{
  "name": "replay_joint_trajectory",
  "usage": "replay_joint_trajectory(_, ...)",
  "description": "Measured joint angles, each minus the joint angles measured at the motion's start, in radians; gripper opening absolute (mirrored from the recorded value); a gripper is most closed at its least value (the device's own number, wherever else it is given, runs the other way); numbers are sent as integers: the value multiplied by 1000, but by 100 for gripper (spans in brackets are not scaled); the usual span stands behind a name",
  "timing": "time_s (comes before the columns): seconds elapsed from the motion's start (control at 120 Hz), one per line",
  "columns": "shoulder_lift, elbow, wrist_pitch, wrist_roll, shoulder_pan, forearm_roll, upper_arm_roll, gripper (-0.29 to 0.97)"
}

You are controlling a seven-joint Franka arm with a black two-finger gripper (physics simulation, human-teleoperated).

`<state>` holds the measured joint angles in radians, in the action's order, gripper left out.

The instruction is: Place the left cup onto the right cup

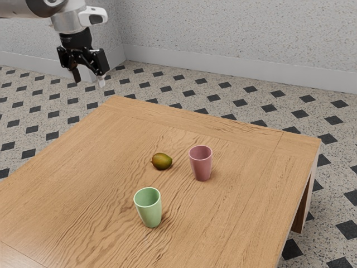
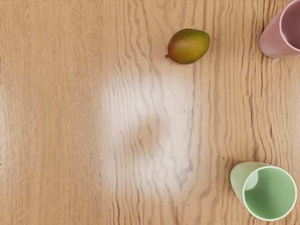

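My spread claw [image 1: 88, 77] hangs high, well apart from the green cup [image 1: 148, 206] below; an off-centre descent could tip it over.

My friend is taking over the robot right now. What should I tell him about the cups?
Gripper: open, holding nothing, high up and well away from both cups.
Green cup: upright on the wooden table, at the exterior view's left of the pink cup, nearer the camera.
Pink cup: upright, apart from the green cup. A mango lies beside it, not touching.
Done: nothing yet; neither cup is lifted.
Left: come down, grasp the green cup, lift it and set it onto the pink cup, keeping off the mango.
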<state>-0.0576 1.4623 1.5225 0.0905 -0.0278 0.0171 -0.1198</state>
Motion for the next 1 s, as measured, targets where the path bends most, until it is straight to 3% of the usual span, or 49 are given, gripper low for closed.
replay_joint_trajectory(1.0, -74, 45, 81, -15, -16, 2, 2, 66)
